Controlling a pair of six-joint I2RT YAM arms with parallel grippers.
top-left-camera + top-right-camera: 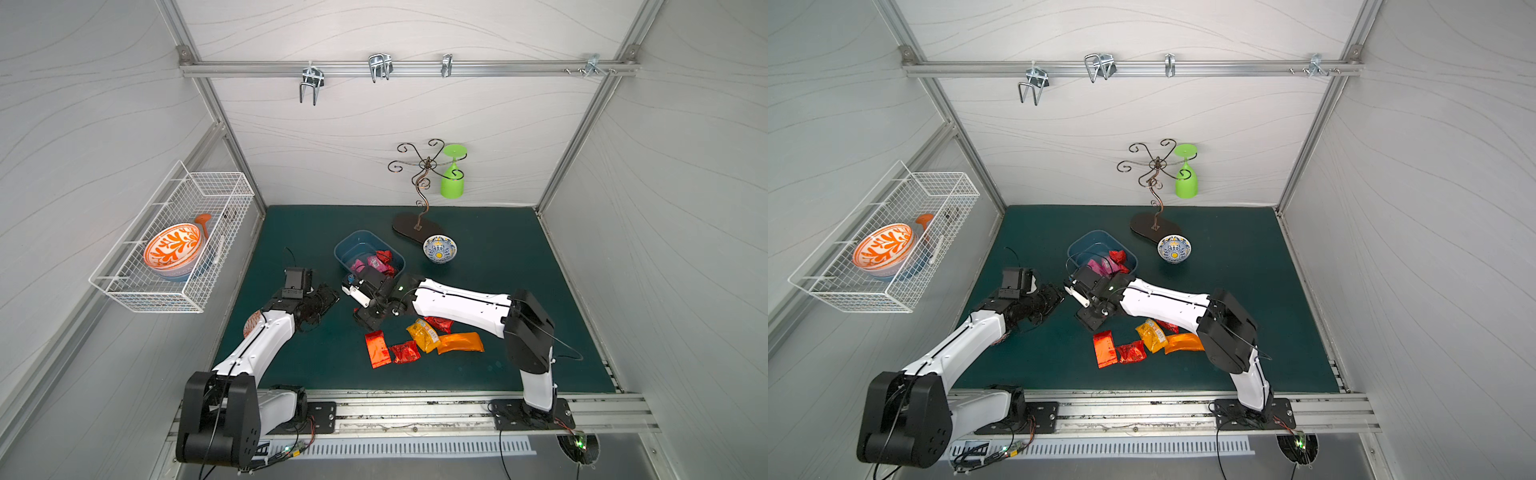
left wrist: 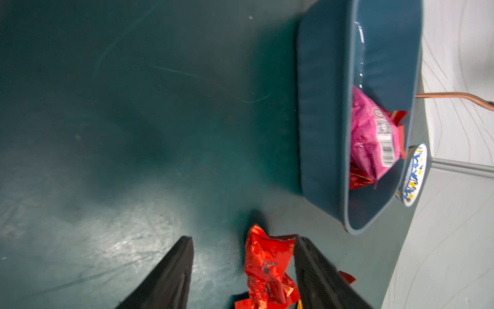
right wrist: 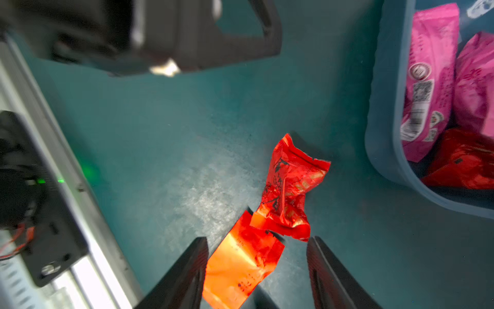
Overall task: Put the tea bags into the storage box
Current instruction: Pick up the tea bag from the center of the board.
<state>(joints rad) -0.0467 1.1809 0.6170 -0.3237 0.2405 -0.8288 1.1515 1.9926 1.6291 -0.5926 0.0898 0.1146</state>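
The dark blue storage box [image 1: 353, 242] [image 2: 320, 107] holds pink [image 3: 427, 80] and red tea bags [image 3: 462, 160]. Several more tea bags, red [image 1: 377, 348], yellow [image 1: 423, 334] and orange [image 1: 460, 343], lie on the mat near the front. My right gripper [image 1: 353, 286] [image 3: 258, 239] is open just in front of the box, with a flat orange-red sachet [image 3: 240, 264] between its fingers and a crinkly red one [image 3: 288, 187] just beyond them. My left gripper [image 1: 326, 298] [image 2: 243, 240] faces it, open, with that crinkly red sachet [image 2: 264, 264] beside one finger. The right gripper hides nearly all of the crinkly sachet in both top views.
A small blue-patterned bowl [image 1: 439, 248] sits right of the box, by the base of a metal cup stand [image 1: 417, 226] that carries a green glass [image 1: 452, 178]. A white wire basket [image 1: 124, 286] with an orange bowl hangs on the left wall. The two grippers are close together.
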